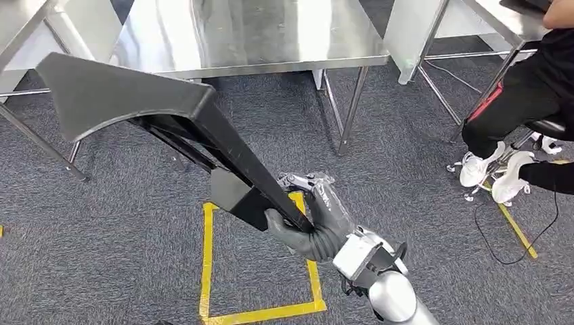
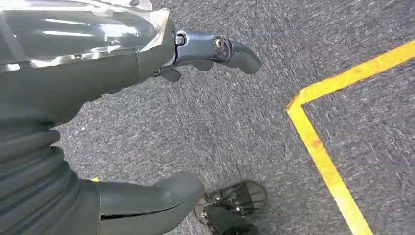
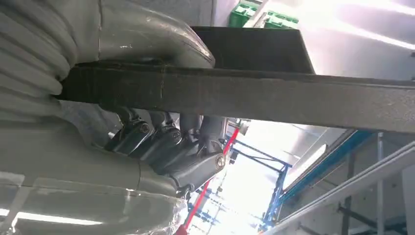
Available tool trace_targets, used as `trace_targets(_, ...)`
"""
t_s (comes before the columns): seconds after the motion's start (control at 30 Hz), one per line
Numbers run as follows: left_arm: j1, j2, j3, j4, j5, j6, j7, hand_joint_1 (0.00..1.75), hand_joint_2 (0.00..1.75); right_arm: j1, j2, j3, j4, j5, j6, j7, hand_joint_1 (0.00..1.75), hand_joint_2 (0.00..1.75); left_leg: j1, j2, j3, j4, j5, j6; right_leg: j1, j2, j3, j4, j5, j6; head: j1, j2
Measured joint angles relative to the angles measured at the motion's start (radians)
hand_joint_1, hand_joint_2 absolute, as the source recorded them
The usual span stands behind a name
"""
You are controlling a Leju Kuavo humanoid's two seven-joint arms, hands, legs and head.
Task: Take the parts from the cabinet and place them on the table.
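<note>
Right hand (image 1: 313,215) grips one end of the long black part (image 1: 169,122), raised near the steel table (image 1: 271,40). Its heavy far end might tip and slip out. Left hand (image 2: 88,73) hangs empty, fingers apart.

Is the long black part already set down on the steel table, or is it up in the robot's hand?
Held, not set down. The right hand grips the long black part near its lower end, its wide end raised in front of the steel table.
</note>
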Motion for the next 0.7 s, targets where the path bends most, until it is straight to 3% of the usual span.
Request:
trace_targets(0.03, 0.0, 0.001, 0.0, 0.0, 0.0, 0.0, 0.0, 0.0, 1.75, 0.0, 0.0, 0.0, 0.0, 0.0, 0.0, 0.0, 1.75, 1.75, 0.004, -0.001, 0.0, 0.012, -0.011, -0.013, -0.005, 0.0, 0.027, -0.063, 0.021, 0.006, 0.0, 0.0)
trace_targets(0.07, -0.001, 0.006, 0.0, 0.0, 0.0, 0.0, 0.0, 0.0, 1.75, 0.002, 0.0, 0.001, 0.002, 0.0, 0.0, 0.001, 1.75, 1.75, 0.001, -0.004, -0.001, 0.019, -0.016, -0.021, 0.007, 0.005, 0.01, -0.059, -0.013, -0.016, 0.004, 0.0)
trace_targets(0.1, -0.001, 0.006, 0.0, 0.0, 0.0, 0.0, 0.0, 0.0, 1.75, 0.001, 0.0, 0.001, 0.001, 0.0, 0.0, 0.001, 1.75, 1.75, -0.002, -0.004, -0.011, 0.022, -0.022, -0.027, 0.011, -0.003, 0.019, -0.052, -0.007, -0.046, 0.005, 0.0)
trace_targets(0.13, 0.001, 0.005, 0.0, 0.0, 0.0, 0.0, 0.0, 0.0, 1.75, 0.005, 0.0, 0.0, 0.0, 0.0, -0.001, 0.001, 1.75, 1.75, -0.001, -0.003, -0.006, 0.024, -0.025, -0.033, 0.011, -0.003, 0.017, -0.05, 0.004, -0.064, 0.003, 0.0)
trace_targets(0.2, 0.001, 0.005, -0.001, 0.0, 0.0, 0.0, 0.0, 0.0, 1.75, 0.004, 0.001, 0.0, 0.0, 0.0, -0.001, 0.001, 1.75, 1.75, 0.004, -0.001, -0.007, 0.028, -0.027, -0.037, 0.004, -0.003, 0.029, -0.05, 0.005, -0.081, 0.003, 0.0)
trace_targets(0.23, 0.0, 0.005, -0.001, 0.0, 0.0, 0.0, 0.0, 0.0, 1.75, 0.004, 0.003, 0.0, 0.0, 0.002, -0.001, 0.001, 1.75, 1.75, 0.005, 0.018, -0.013, 0.038, -0.029, -0.041, 0.006, -0.004, 0.035, -0.054, 0.002, -0.085, 0.003, 0.0)
trace_targets(0.27, -0.004, 0.005, -0.001, 0.0, 0.0, 0.0, 0.0, 0.0, 1.75, 0.003, 0.003, 0.0, -0.001, 0.003, -0.001, 0.001, 1.75, 1.75, 0.005, 0.038, -0.038, 0.09, -0.041, -0.045, 0.006, -0.006, 0.04, -0.054, -0.002, -0.091, 0.001, 0.0)
trace_targets(0.3, -0.005, 0.005, -0.001, 0.0, 0.0, 0.0, 0.0, 0.0, 1.75, 0.003, 0.005, 0.0, -0.001, 0.006, -0.001, 0.0, 1.75, 1.75, 0.005, 0.046, -0.084, 0.169, -0.065, -0.049, 0.009, -0.009, 0.044, -0.054, -0.008, -0.098, 0.002, 0.0)
trace_targets(0.37, -0.002, 0.005, 0.0, 0.001, 0.003, 0.0, 0.0, 0.0, 1.75, 0.003, 0.006, 0.0, 0.0, 0.008, 0.0, 0.0, 1.75, 1.75, 0.005, 0.05, -0.185, 0.317, -0.128, -0.051, 0.016, -0.013, 0.052, -0.054, -0.018, -0.11, 0.001, 0.0)
trace_targets(0.4, 0.0, 0.005, 0.0, 0.002, 0.005, 0.0, 0.0, 0.0, 1.75, 0.003, 0.008, 0.002, 0.0, 0.008, 0.0, 0.0, 1.75, 1.75, 0.005, 0.05, -0.214, 0.34, -0.131, -0.049, 0.019, -0.013, 0.058, -0.054, -0.024, -0.113, 0.002, 0.0)
trace_targets(0.43, 0.001, 0.005, 0.0, 0.002, 0.008, 0.001, 0.0, 0.0, 1.75, 0.003, 0.009, 0.002, 0.0, 0.008, 0.002, 0.0, 1.75, 1.75, 0.004, 0.05, -0.219, 0.321, -0.113, -0.043, 0.022, -0.013, 0.067, -0.054, -0.032, -0.111, 0.001, 0.0)
trace_targets(0.47, 0.002, 0.005, 0.0, 0.003, 0.011, 0.002, 0.0, 0.0, 1.75, 0.003, 0.011, 0.002, 0.0, 0.008, 0.003, 0.0, 1.75, 1.75, 0.0, 0.05, -0.201, 0.258, -0.069, -0.033, 0.026, -0.013, 0.082, -0.055, -0.042, -0.112, 0.001, 0.0)
trace_targets(0.53, 0.002, 0.006, 0.001, 0.004, 0.011, 0.004, -0.001, 0.0, 1.75, -0.001, 0.013, 0.002, 0.0, 0.008, 0.003, 0.0, 1.75, 1.75, -0.016, 0.053, -0.139, 0.093, 0.046, 0.0, 0.029, -0.014, 0.104, -0.057, -0.06, -0.112, 0.002, 0.0)
trace_targets(0.57, 0.002, 0.01, 0.001, 0.006, 0.011, 0.005, -0.001, 0.0, 1.75, -0.003, 0.014, 0.002, 0.0, 0.008, 0.003, 0.0, 1.75, 1.75, -0.027, 0.058, -0.132, 0.071, 0.052, 0.012, 0.031, -0.014, 0.118, -0.057, -0.067, -0.108, 0.005, 0.0)
trace_targets(0.6, 0.002, 0.009, 0.001, 0.009, 0.011, 0.005, -0.001, 0.0, 1.75, -0.004, 0.015, 0.002, 0.001, 0.008, 0.004, -0.001, 1.75, 1.75, -0.033, 0.062, -0.131, 0.07, 0.016, 0.017, 0.033, -0.012, 0.116, -0.062, -0.072, -0.102, 0.003, 0.0)
trace_targets(0.63, 0.001, 0.009, 0.001, 0.01, 0.008, 0.005, 0.0, 0.0, 1.75, -0.005, 0.016, 0.002, 0.001, 0.009, 0.004, 0.0, 1.75, 1.75, -0.036, 0.056, -0.116, 0.059, 0.024, 0.02, 0.03, -0.014, 0.115, -0.069, -0.077, -0.094, 0.003, 0.0)
trace_targets(0.67, 0.004, 0.009, 0.001, 0.011, 0.003, 0.005, 0.001, 0.0, 1.75, -0.003, 0.016, 0.003, 0.001, 0.009, 0.005, 0.0, 1.75, 1.75, -0.037, 0.052, -0.111, 0.043, 0.032, 0.025, 0.033, -0.016, 0.13, -0.055, -0.067, -0.084, 0.003, 0.0)
trace_targets(0.7, 0.005, 0.008, 0.001, 0.012, 0.0, 0.003, 0.002, 0.0, 1.75, -0.003, 0.015, 0.002, 0.0, 0.008, 0.005, 0.0, 1.75, 1.75, -0.034, 0.047, -0.088, 0.039, 0.026, 0.028, 0.034, -0.016, 0.144, -0.058, -0.064, -0.076, 0.003, 0.0)
